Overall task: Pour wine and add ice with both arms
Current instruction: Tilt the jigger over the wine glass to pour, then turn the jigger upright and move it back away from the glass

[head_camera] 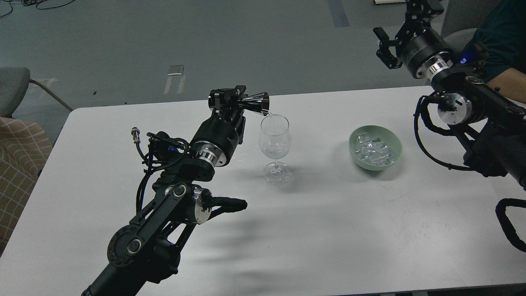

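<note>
Left gripper [237,102] pinching tipped metal cone jigger [255,102] over clear stemmed glass [275,142].
Wine [268,114] trickling; right gripper [390,39] fingers spread, raised; ice [373,150] in green bowl [394,139].

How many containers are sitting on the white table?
2. A stemmed glass stands near the middle, under the tipped metal cup in the left tool. A green bowl of ice sits to its right.

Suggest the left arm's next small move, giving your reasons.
Probably hold the tilt until the flow stops. The left gripper holds the metal measuring cup tipped over the wine glass, and a thin stream of wine falls from its lip to the rim.
</note>
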